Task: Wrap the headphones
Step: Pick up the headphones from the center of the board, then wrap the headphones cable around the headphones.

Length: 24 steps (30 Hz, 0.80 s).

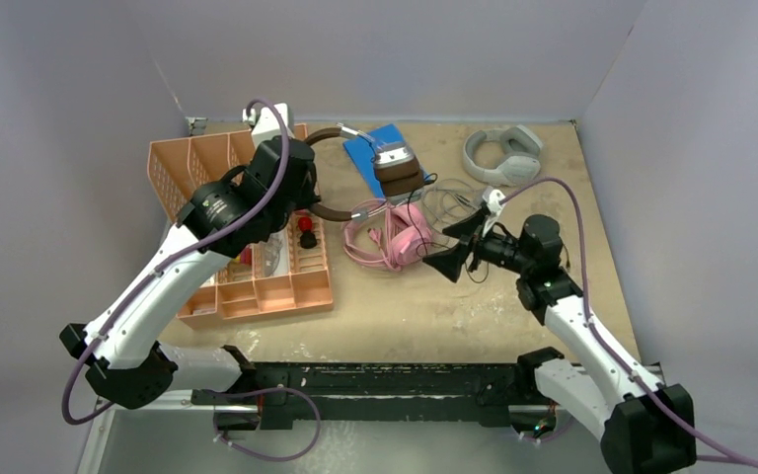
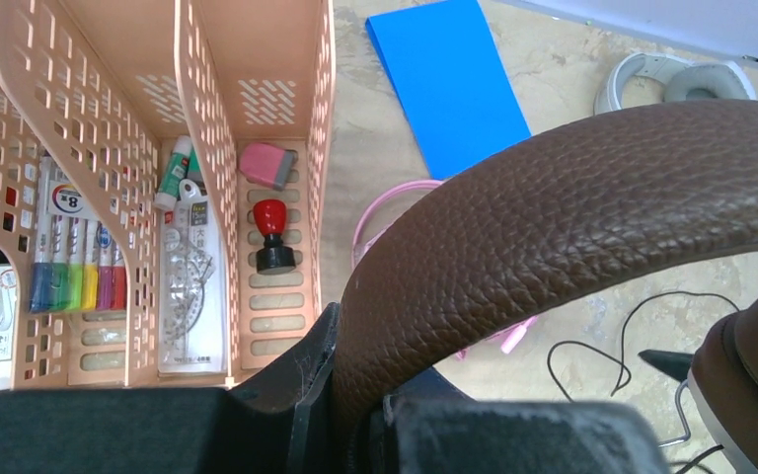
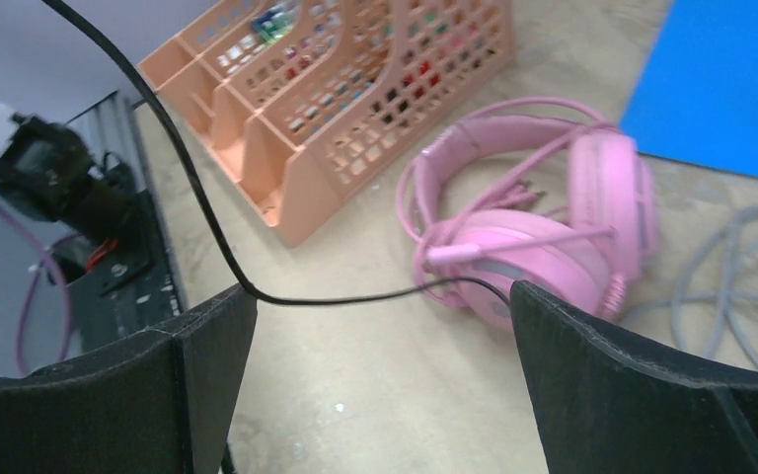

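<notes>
My left gripper (image 1: 306, 183) is shut on the brown leather headband (image 2: 572, 207) of the brown-and-silver headphones (image 1: 398, 170), held up over the table's far middle; its fingertips (image 2: 360, 400) pinch the band. The headset's thin black cable (image 3: 336, 299) hangs down and runs across the gap of my right gripper (image 3: 383, 296), which is open wide, apart from the cable. My right gripper (image 1: 457, 247) hovers just right of the pink headphones (image 1: 390, 237), which lie on the table with their pink cable (image 3: 543, 227). The light-grey headphones (image 1: 501, 153) lie at the far right.
An orange desk organizer (image 1: 247, 247) with pens, a stamp and an eraser stands on the left, right under my left arm. A blue sheet (image 1: 370, 148) lies at the back, under the raised headset. Loose grey cable (image 1: 444, 202) loops between the pink and grey headsets.
</notes>
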### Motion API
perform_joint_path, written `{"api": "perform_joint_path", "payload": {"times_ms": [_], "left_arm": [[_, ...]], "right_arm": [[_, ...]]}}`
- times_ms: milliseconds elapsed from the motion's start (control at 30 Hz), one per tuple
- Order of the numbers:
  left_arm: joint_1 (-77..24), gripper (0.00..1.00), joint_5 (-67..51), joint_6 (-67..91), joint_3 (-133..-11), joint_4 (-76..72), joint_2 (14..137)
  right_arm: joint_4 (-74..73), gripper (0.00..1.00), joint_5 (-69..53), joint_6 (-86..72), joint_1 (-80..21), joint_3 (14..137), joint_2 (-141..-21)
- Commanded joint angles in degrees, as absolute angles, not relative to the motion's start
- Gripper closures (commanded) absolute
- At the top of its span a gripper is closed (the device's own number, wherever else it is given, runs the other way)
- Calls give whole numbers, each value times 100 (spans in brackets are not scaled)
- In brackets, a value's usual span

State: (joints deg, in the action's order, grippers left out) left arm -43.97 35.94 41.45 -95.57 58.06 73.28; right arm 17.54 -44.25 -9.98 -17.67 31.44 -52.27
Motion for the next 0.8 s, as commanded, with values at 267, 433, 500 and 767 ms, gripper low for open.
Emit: {"api": "perform_joint_path", "payload": {"times_ms": [267, 433, 500, 767], "left_arm": [[-4280, 100, 3604, 4204, -10213, 5643, 7069], [-4286, 100, 3467, 4223, -10340, 5661, 7034], [-4281, 100, 3375, 4236, -10394, 5643, 7035], [-4283, 100, 2960, 4271, -10530, 5472, 7024]], "right_arm": [[1376, 4, -3432, -1159, -1161, 2815, -4880], [1604, 5, -3732, -1220, -1166, 2824, -5213], [1600, 9, -4161, -1083, -1162, 2937, -5636], [3195, 28, -5656, -1370, -1173, 3146, -6827]]}}
